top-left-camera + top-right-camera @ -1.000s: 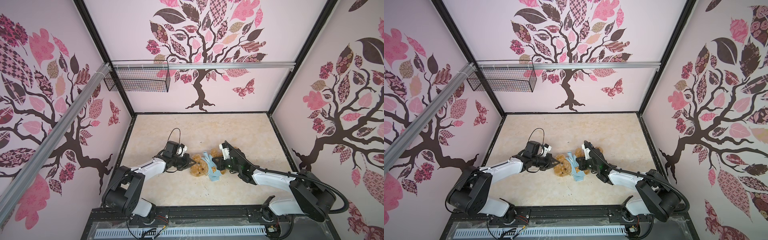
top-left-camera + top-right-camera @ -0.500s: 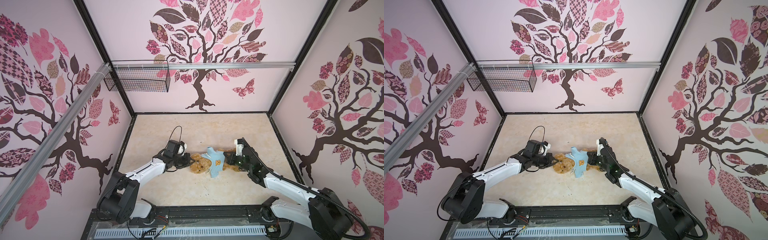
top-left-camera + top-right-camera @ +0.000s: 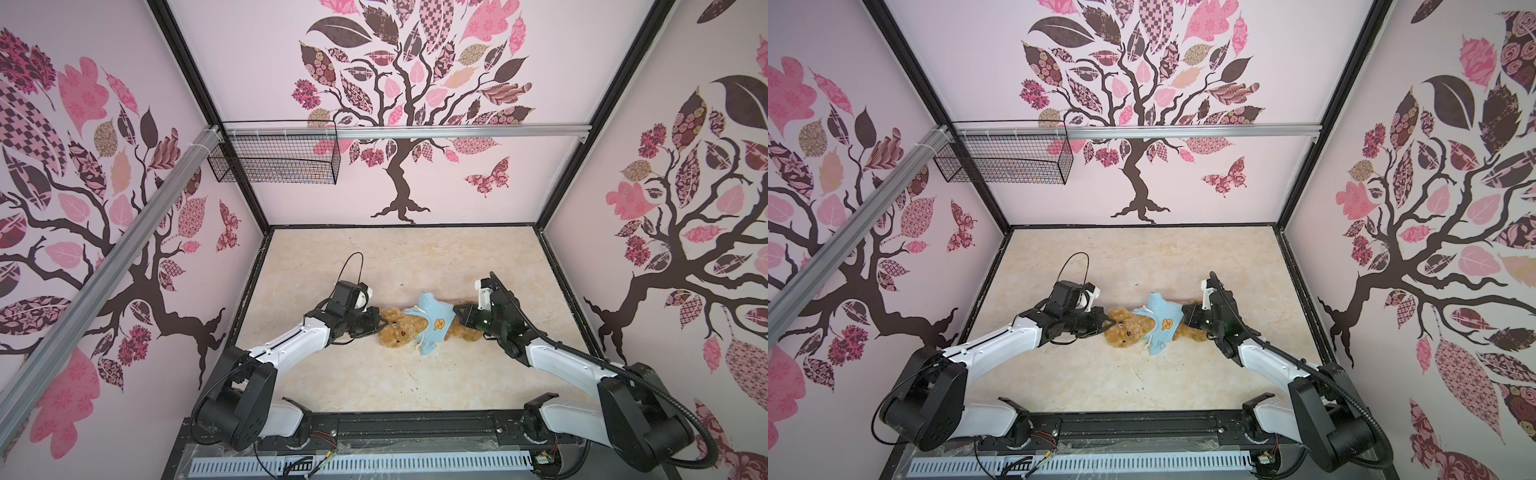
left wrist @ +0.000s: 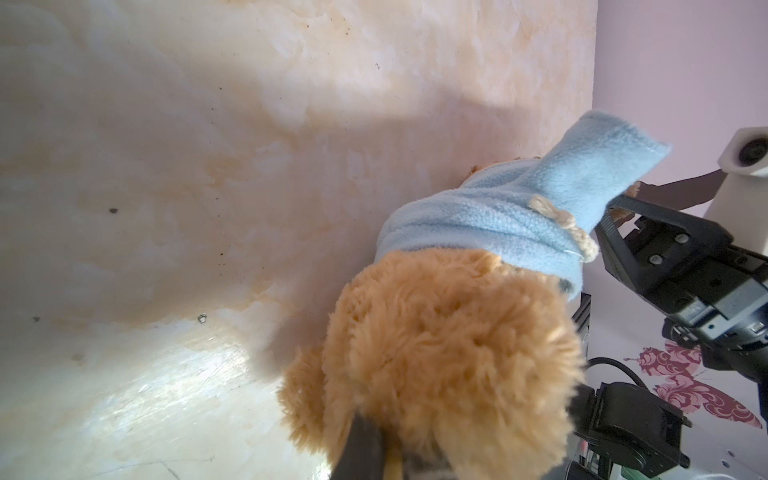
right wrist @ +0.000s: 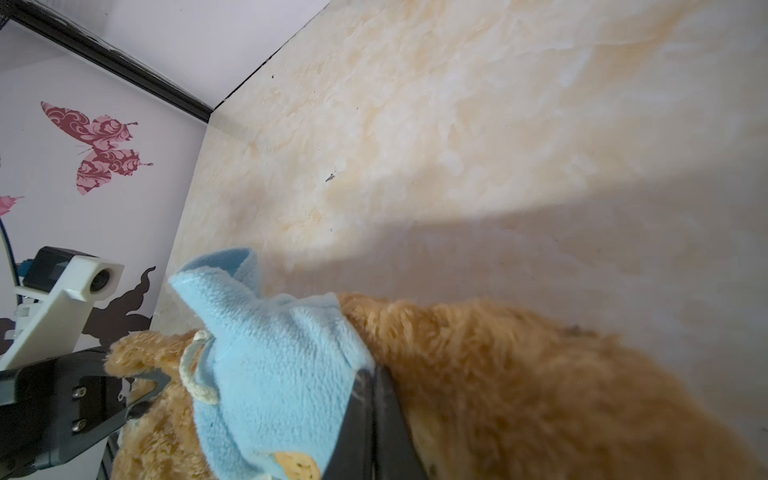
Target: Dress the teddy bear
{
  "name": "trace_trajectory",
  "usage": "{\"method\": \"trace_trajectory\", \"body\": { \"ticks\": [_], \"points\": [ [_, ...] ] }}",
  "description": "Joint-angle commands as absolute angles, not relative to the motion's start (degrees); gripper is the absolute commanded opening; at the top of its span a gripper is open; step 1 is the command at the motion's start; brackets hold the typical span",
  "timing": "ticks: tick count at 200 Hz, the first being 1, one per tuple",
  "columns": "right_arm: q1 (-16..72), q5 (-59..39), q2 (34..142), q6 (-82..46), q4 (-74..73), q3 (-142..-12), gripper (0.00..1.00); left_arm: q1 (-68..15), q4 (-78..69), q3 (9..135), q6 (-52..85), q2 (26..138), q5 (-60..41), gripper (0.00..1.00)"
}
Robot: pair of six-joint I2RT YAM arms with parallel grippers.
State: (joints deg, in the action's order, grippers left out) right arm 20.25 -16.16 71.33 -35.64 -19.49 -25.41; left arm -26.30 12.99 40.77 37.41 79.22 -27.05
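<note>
The golden-brown teddy bear [image 3: 398, 331] [image 3: 1126, 331] lies on the marbled table in both top views, head to the left. A light-blue shirt [image 3: 432, 323] [image 3: 1160, 322] with an orange bear print covers its torso, and one empty sleeve sticks up. My left gripper [image 3: 379, 322] [image 3: 1109, 321] is shut on the fur of the bear's head [image 4: 449, 340]. My right gripper [image 3: 458, 311] [image 3: 1185, 311] is shut on the shirt's hem [image 5: 274, 361], at the bear's lower body [image 5: 519, 374]. The bear's legs are partly hidden behind the right gripper.
A black wire basket [image 3: 272, 160] hangs on the back wall at the left, under an aluminium rail [image 3: 457, 132]. Another rail [image 3: 104, 270] runs along the left wall. Black frame edges [image 3: 557, 282] border the table.
My right gripper has moved to the right, drawing the shirt from the bear's chest further down over its torso. The bear now lies stretched out. The left gripper has kept its hold.
</note>
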Motion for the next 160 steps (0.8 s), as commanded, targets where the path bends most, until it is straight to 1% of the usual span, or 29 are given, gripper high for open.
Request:
{"method": "trace_trajectory", "body": {
  "ticks": [1, 20, 42, 59, 100, 128, 160],
  "points": [
    [19.9, -17.5, 74.4, -36.9, -22.0, -29.5, 0.0, -26.7, 15.3, 39.3, 36.0, 78.8, -24.6, 0.0],
    [22.6, -20.6, 75.6, -35.5, -23.0, -30.2, 0.0, -28.5, 12.7, 40.0, 35.9, 78.4, -25.4, 0.0],
    [22.7, -24.1, 75.8, -33.9, -23.3, -29.8, 0.0, -28.6, 12.0, 40.8, 34.4, 78.3, -26.0, 0.0],
    [22.2, -27.5, 76.4, -33.6, -21.9, -30.8, 0.08, -28.7, 13.0, 41.5, 32.9, 78.6, -25.9, 0.0],
    [19.2, -33.3, 79.4, -37.1, -25.0, -32.4, 0.14, -28.9, 13.4, 41.6, 32.4, 78.6, -26.4, 0.0],
    [19.1, -34.1, 83.1, -37.9, -24.4, -34.8, 0.19, -29.6, 13.7, 41.8, 32.2, 78.6, -26.4, 0.0],
    [19.1, -33.3, 85.0, -39.3, -26.4, -35.5, 0.19, -30.3, 13.7, 41.8, 31.9, 78.8, -26.2, 0.0]
  ]
}}
